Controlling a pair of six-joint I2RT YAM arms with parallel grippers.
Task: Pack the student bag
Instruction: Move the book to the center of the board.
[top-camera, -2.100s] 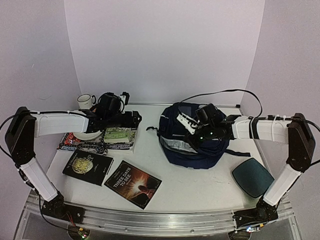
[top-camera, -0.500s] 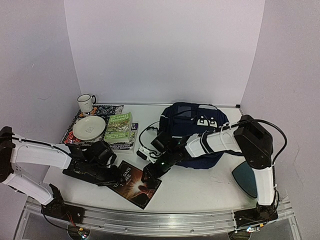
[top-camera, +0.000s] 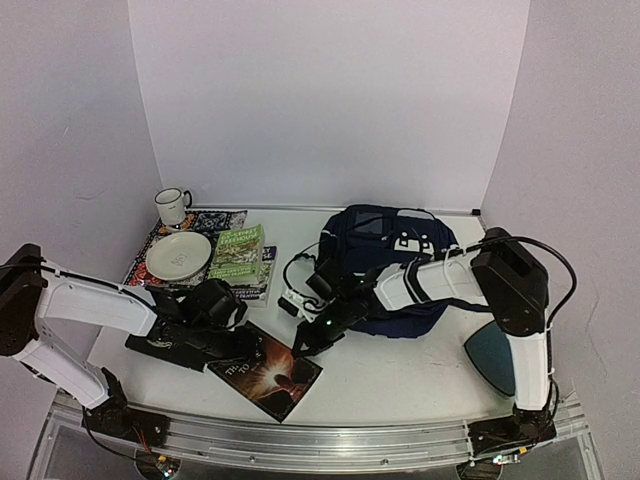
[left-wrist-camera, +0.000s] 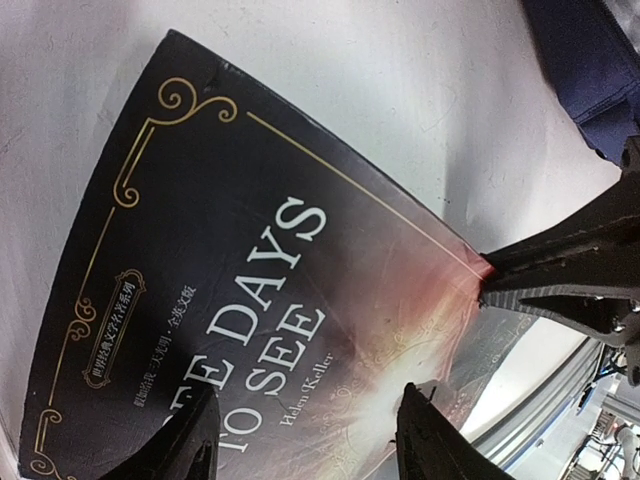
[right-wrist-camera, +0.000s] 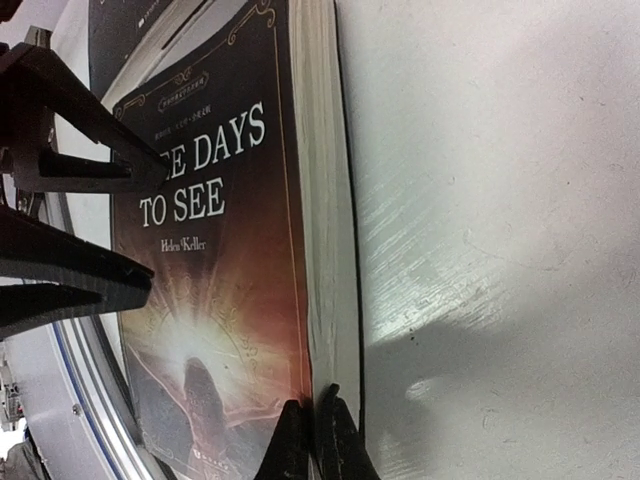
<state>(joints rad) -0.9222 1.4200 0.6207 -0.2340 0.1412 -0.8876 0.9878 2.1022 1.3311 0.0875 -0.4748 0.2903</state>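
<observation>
The student bag (top-camera: 385, 262), navy with white piping, lies at the back middle of the table; one corner of it (left-wrist-camera: 590, 70) shows in the left wrist view. In front of it lies the dark paperback "Three Days to See" (top-camera: 265, 372). My right gripper (right-wrist-camera: 315, 425) is shut on the edge of the book's front cover (right-wrist-camera: 215, 260), at the corner nearest the bag (top-camera: 303, 345). My left gripper (left-wrist-camera: 312, 440) stands open low over the book's cover (left-wrist-camera: 230, 270), one finger to each side of the title, gripping nothing.
A second dark book (top-camera: 150, 345) lies under my left arm. A plate (top-camera: 178, 255), a green book (top-camera: 238, 255) and a mug (top-camera: 172, 205) sit at the back left. A black strap lies by the bag. A teal pad (top-camera: 500, 355) is at the right.
My right gripper has closed on the book's cover edge. My left gripper has narrowed a little and shifted right over the book, which has turned slightly.
</observation>
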